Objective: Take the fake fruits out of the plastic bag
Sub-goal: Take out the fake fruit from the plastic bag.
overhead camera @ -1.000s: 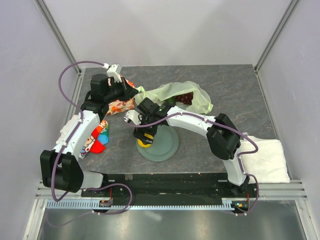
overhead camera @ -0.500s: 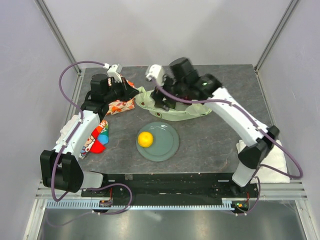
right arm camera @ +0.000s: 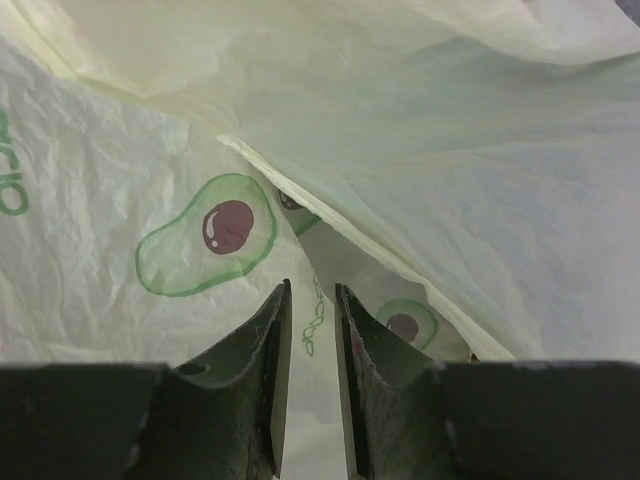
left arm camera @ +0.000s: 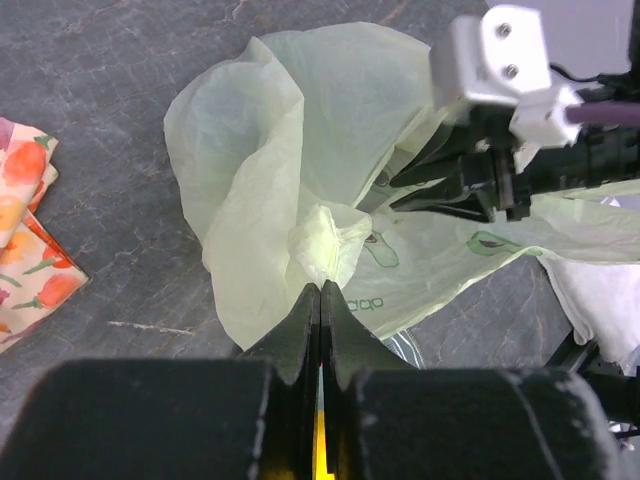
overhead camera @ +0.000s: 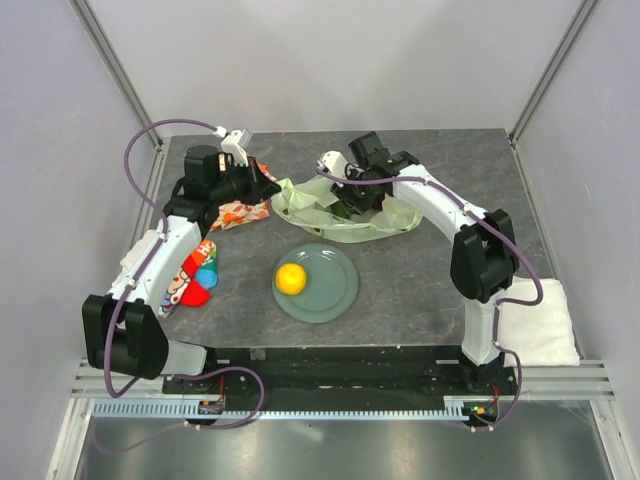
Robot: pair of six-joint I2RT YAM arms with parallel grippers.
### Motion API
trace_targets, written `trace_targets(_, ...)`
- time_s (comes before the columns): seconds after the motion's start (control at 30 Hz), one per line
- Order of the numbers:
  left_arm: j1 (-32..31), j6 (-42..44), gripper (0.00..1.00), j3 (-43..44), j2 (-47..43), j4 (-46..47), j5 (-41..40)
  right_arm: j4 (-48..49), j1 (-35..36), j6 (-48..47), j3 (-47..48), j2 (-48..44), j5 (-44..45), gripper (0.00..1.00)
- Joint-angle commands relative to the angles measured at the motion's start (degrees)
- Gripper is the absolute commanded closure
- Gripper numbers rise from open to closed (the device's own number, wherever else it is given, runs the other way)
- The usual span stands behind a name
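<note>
Right wrist view: right gripper [right arm camera: 312, 290], fingers slightly apart and empty, faces the open fold of the plastic bag [right arm camera: 450, 150] near the desk's far edge; left gripper [left arm camera: 320, 288] clamps its rim.

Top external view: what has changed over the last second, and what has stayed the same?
The right end effector swung away from the orange on the plate to the bag, where it now points into the folds, slightly open. The left end effector stays clamped on the bag's edge; cloth unmoved.
</note>
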Motion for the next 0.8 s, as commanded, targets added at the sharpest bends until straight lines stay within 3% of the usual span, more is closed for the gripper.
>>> trace_targets(0.0, -0.2, 4.2, 0.98, 5.9, 1.5, -1.8, 2.1, 2.1, 0.3, -4.2, 5.2, -1.7, -2.5, 0.7)
trace_targets(0.17, -0.2, 3.3, 0.98, 5.9, 2.6, -1.1, 2.1, -0.1, 0.3, -9.3, 5.7, 1.7, -2.3, 0.7)
trace_targets(0.5, -0.4, 8.1, 0.98, 4.9, 0.8, -2.0, 4.2, -6.1, -3.2, -9.8, 24.8, 18.2, 3.2, 0.68)
trace_targets(0.53, -0.4, 8.5, 0.98, 4.4, 0.3, -2.2, 4.6, -6.1, -3.3, -8.8, 26.1, 19.4, 3.3, 0.64)
trace_targets(0.57, -0.5, 8.9, 0.98, 3.9, 0.1, -2.3, 5.0, -5.9, -3.6, -8.0, 27.3, 19.9, 3.3, 0.5)
trace_targets(0.63, -0.9, 9.6, 0.98, 3.4, -0.7, -2.7, 5.9, -6.0, -3.7, -5.6, 30.0, 20.8, 2.7, 0.31)
trace_targets(0.77, -2.6, 11.2, 0.98, 0.2, -2.8, -3.6, 5.6, -4.3, -3.5, 7.5, 31.0, 20.6, 0.7, 0.17)
